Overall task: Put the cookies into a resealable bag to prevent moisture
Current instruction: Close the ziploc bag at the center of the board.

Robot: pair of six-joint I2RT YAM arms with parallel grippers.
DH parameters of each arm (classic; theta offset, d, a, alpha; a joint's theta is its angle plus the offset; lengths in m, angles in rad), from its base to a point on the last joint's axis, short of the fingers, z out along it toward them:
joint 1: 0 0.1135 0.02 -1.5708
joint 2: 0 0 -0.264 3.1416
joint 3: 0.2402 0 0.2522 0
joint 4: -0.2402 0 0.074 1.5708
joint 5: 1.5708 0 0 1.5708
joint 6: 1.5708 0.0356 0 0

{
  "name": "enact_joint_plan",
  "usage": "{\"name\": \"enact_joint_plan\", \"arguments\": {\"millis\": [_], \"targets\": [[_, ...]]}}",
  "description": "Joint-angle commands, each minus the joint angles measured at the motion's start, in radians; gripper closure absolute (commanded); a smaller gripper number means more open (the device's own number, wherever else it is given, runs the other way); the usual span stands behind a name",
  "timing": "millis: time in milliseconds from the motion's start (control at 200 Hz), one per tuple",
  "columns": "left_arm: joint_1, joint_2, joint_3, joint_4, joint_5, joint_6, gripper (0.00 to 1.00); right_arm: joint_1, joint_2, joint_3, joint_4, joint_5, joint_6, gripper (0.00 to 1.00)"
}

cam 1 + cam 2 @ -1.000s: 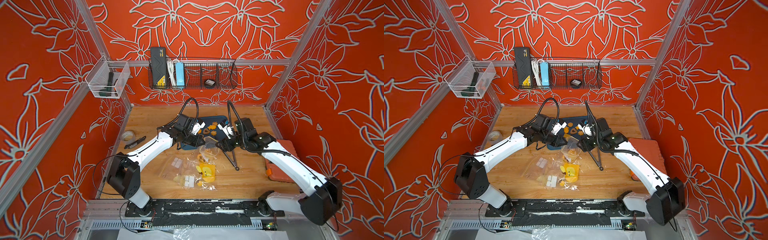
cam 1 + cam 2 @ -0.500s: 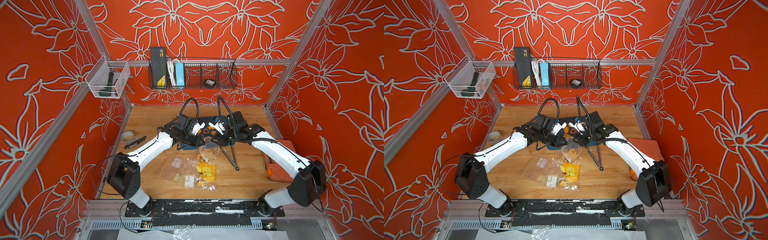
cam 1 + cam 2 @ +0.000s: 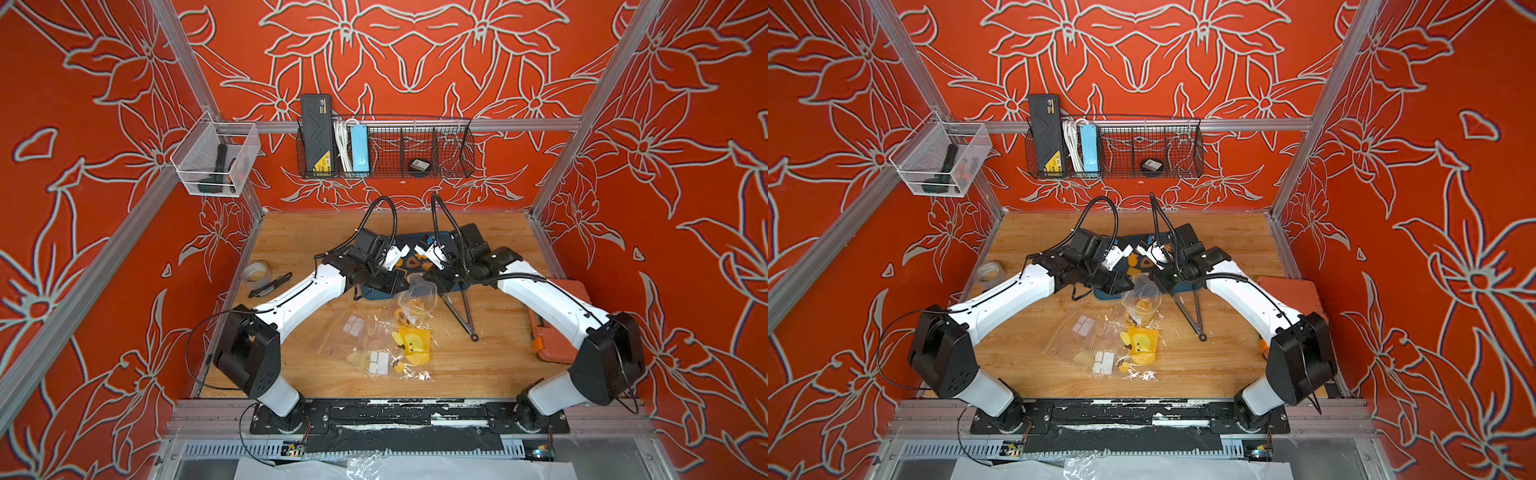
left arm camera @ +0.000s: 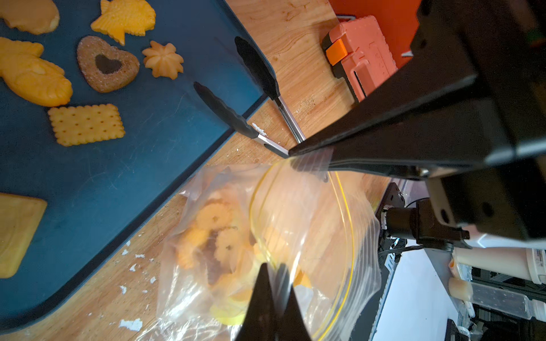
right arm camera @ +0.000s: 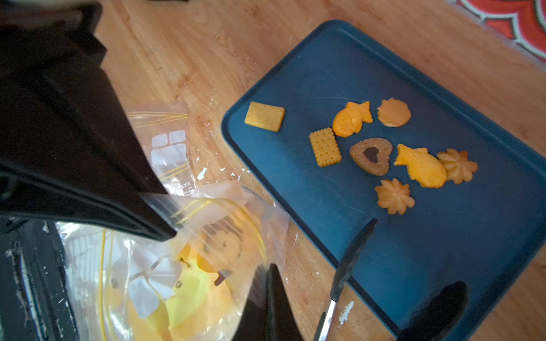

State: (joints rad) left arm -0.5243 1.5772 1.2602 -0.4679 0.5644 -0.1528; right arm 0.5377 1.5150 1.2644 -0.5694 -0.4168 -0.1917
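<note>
Holding a resealable bag open just beside the tray, rim pinched on both sides.

Toward the back of the wooden desk (image 3: 490, 365), a dark blue tray (image 5: 295, 73); just beside its near edge, hanging over the wood, the clear resealable bag (image 4: 310, 236) with its yellow-striped mouth pulled into an open loop, though whether its bottom touches the desk is hard to tell. Pinching that rim on opposite sides: left gripper (image 4: 273, 267) and right gripper (image 5: 267, 267), each with jaws pressed together on the plastic. Black-tipped tongs (image 4: 257, 68) lying with heads on the tray's corner and metal handles on the desk. Cookies (image 5: 371, 155) in two lots: eight loose on the tray (two fish, two flowers, a heart, a shell, a cracker, a plain block), others at the bottom of the bag, ring-shaped ones among them.
</note>
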Motion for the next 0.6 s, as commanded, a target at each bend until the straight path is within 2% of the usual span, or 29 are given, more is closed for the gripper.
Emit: {"name": "enact_joint_plan", "arguments": {"millis": [0,110,220,355,480,555,586,596], "targets": [[-0.004,-0.044,-0.012,0.006,-0.031,0.015,0.84,0.001,-0.025,-0.017,0.012,0.078,0.049,1.0],[-0.002,-0.074,-0.018,0.016,-0.072,0.01,0.67,0.001,-0.063,-0.036,0.009,0.122,0.117,1.0],[-0.001,-0.114,-0.036,0.032,-0.12,0.004,0.35,0.0,-0.096,-0.046,-0.015,0.187,0.198,1.0],[0.0,-0.196,-0.099,0.107,-0.176,0.009,0.12,-0.001,-0.134,-0.049,-0.042,0.239,0.306,1.0],[0.0,-0.295,-0.207,0.262,-0.206,0.041,0.1,-0.005,-0.119,-0.037,-0.08,0.276,0.342,1.0],[0.0,-0.366,-0.322,0.422,-0.165,0.1,0.18,-0.008,-0.103,-0.033,-0.09,0.289,0.339,1.0],[0.0,-0.394,-0.375,0.492,-0.146,0.129,0.17,-0.008,-0.097,-0.029,-0.091,0.296,0.339,1.0],[0.0,-0.404,-0.393,0.515,-0.139,0.141,0.13,-0.009,-0.095,-0.027,-0.092,0.298,0.339,1.0]]}}
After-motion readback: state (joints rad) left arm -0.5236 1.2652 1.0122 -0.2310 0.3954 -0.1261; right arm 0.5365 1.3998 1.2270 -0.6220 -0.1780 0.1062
